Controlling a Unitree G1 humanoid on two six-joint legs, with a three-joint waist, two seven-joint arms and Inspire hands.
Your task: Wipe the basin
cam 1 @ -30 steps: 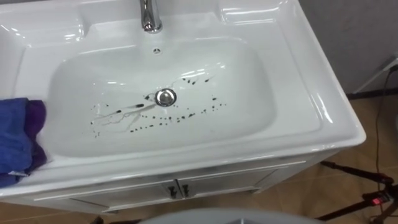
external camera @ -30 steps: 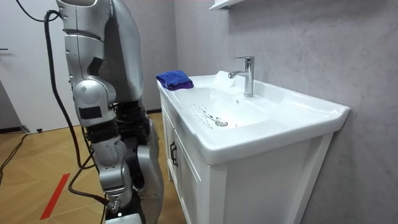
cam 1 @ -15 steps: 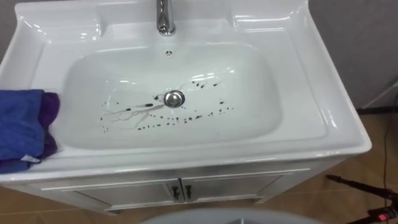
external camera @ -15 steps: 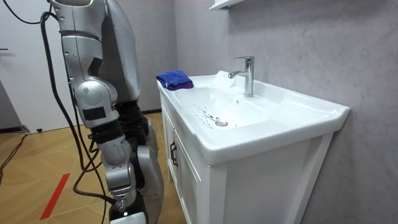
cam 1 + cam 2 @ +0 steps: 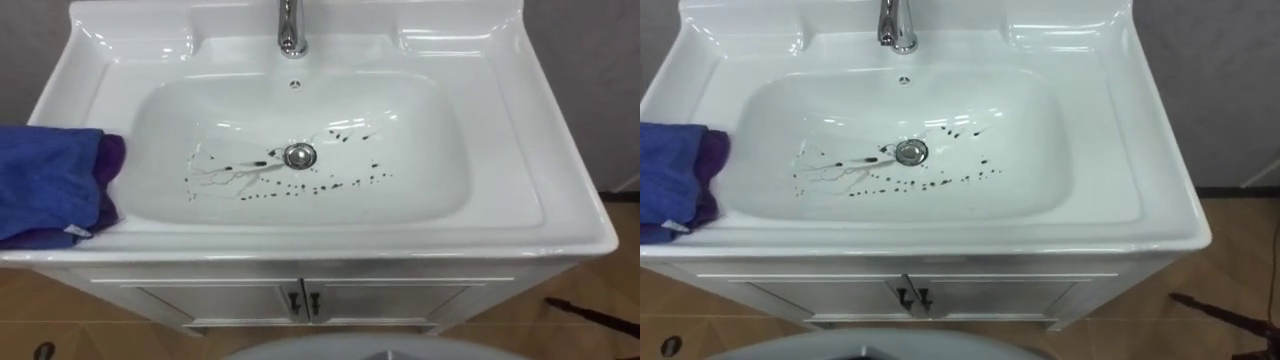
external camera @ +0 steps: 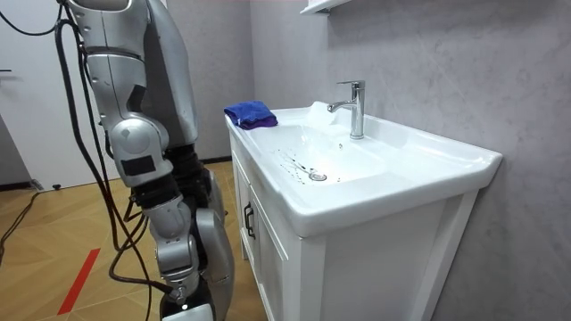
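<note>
Moved: my camera, leftward, and my left hand.
Cloth (image 5: 50,185): folded on left rim of basin (image 5: 430,130), handy for wiping.
Stains (image 5: 300,185): basin's bottom, unwiped.
Right hand (image 6: 178,299): low, before basin; fingers I cannot tell.

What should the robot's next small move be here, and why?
Probably reach the left hand to the blue cloth and grasp it. The cloth lies untouched on the left rim of the basin, on the robot's left side, while dark marks are scattered round the drain in the bowl. Wiping cannot start until the cloth is in hand.
</note>
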